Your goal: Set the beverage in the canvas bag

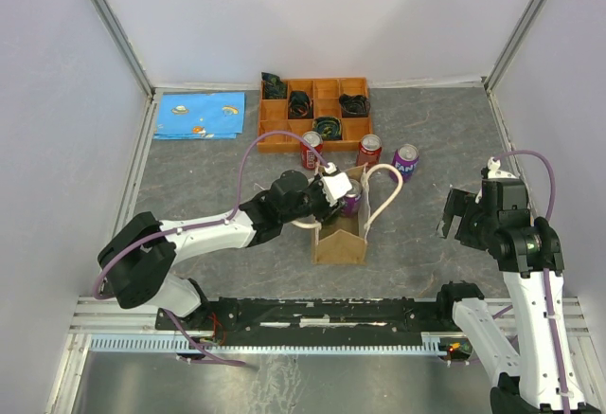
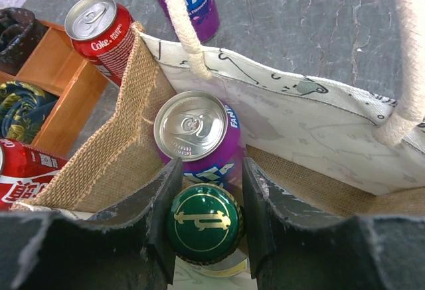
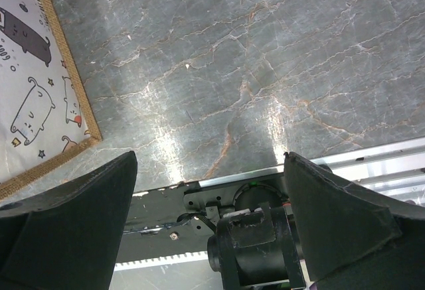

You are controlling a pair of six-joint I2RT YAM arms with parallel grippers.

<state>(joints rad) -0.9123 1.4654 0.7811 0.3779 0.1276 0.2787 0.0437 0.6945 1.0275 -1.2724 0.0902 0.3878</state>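
Standing in the bag point(image 2: 299, 117) beside a purple can point(image 2: 196, 127), the green-capped bottle point(image 2: 202, 220) is gripped just below its cap by the partly closed left gripper point(image 1: 333, 189), while the right gripper point(image 3: 209, 157) is held wide open and empty over the table point(image 3: 265, 71).

Green-capped bottle point(image 2: 203, 221) clamped in the left gripper point(image 2: 211, 170): only the cap shows, body hidden. Purple aluminium can point(image 2: 196, 131) just ahead: base hidden inside the tan-brown canvas bag point(image 2: 106, 157). 2 red cans point(image 2: 23, 177), left of the gripper, one cropped at the edge.
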